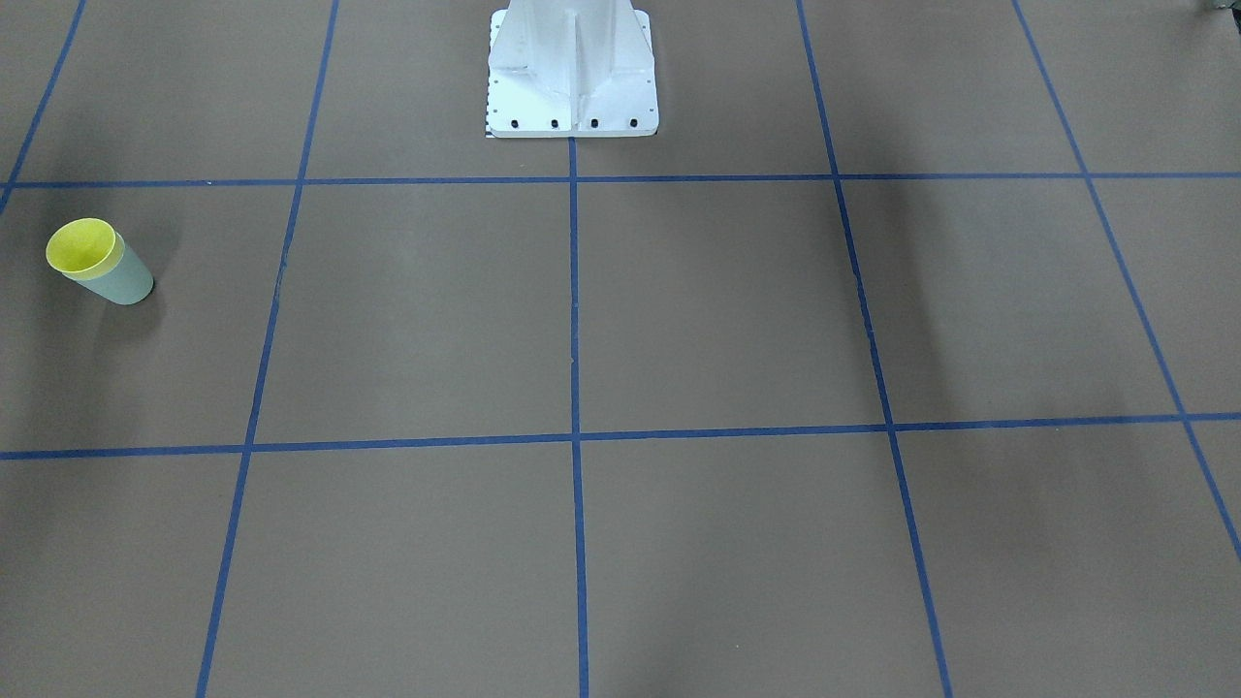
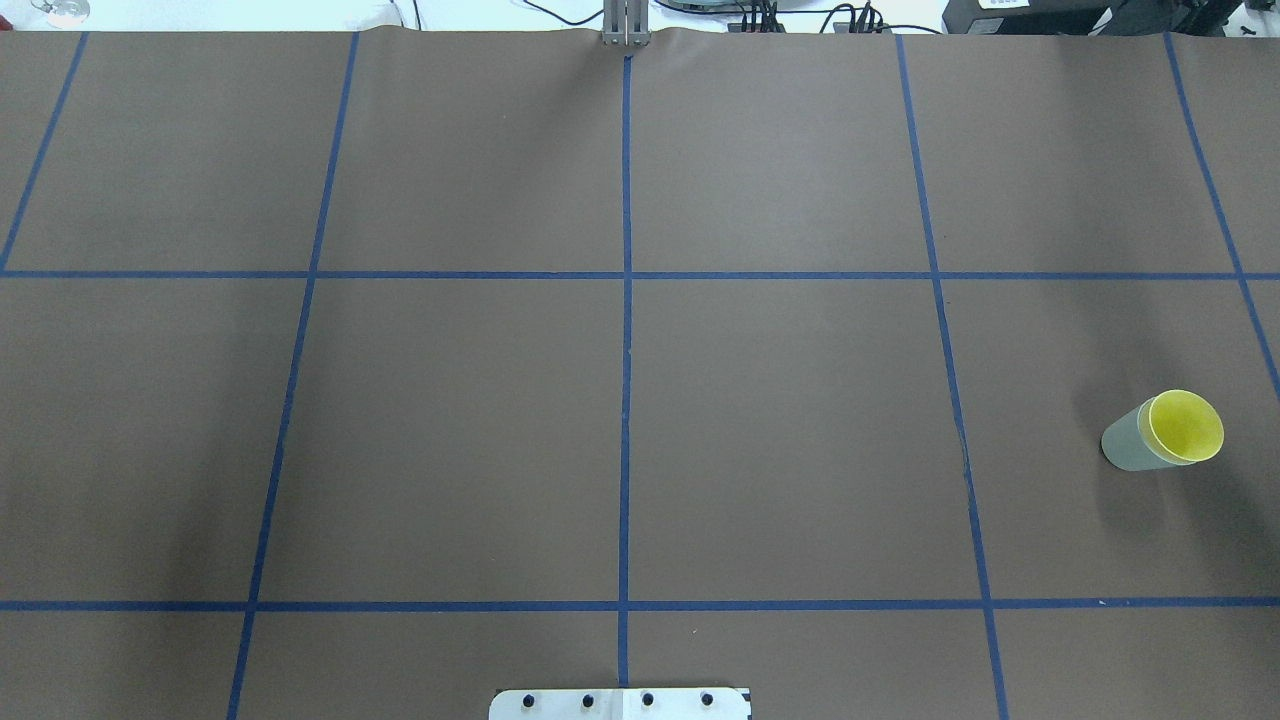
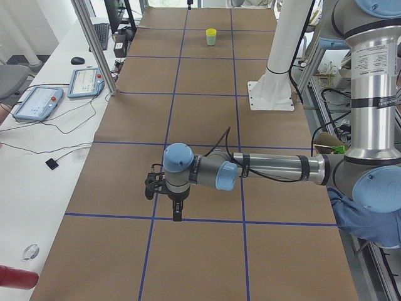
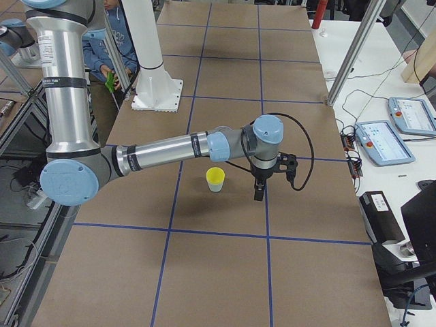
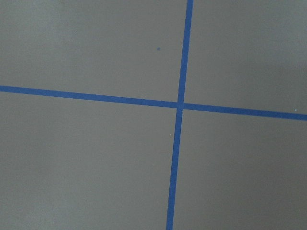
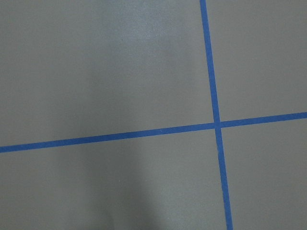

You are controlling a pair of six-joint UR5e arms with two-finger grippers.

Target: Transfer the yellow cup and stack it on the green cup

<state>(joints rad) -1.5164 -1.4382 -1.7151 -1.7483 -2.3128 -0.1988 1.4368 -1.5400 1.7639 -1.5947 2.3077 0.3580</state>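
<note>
The yellow cup (image 2: pixel 1187 428) sits nested inside the green cup (image 2: pixel 1128 445), its rim and a narrow yellow band showing above the green one's mouth. The pair stands upright on the brown paper counter (image 2: pixel 450 420). In the overhead view they are far to the right, in the middle row of the blue tape grid (image 2: pixel 626 400). In the front-facing view they are at the left edge, a little above the middle.

From the right end of the room, the near arm reaches out low across the counter. Its end effector (image 4: pixel 259 191) points straight down just to the right of the stacked cups, close by but not touching them. From this angle I cannot tell whether its fingers are spread or closed. Its wrist camera shows only brown paper and a crossing of blue tape.

From the other end, the left arm is stretched over the near part of the counter, well apart from the cups, which show small at the top of that frame. Its end effector (image 3: pixel 177 212) hangs pointing down over a tape line, and I cannot tell how wide it stands either. Its wrist camera also shows only paper and a tape crossing.

The white robot pedestal (image 1: pixel 572 78) stands at the top centre of the front-facing view.
</note>
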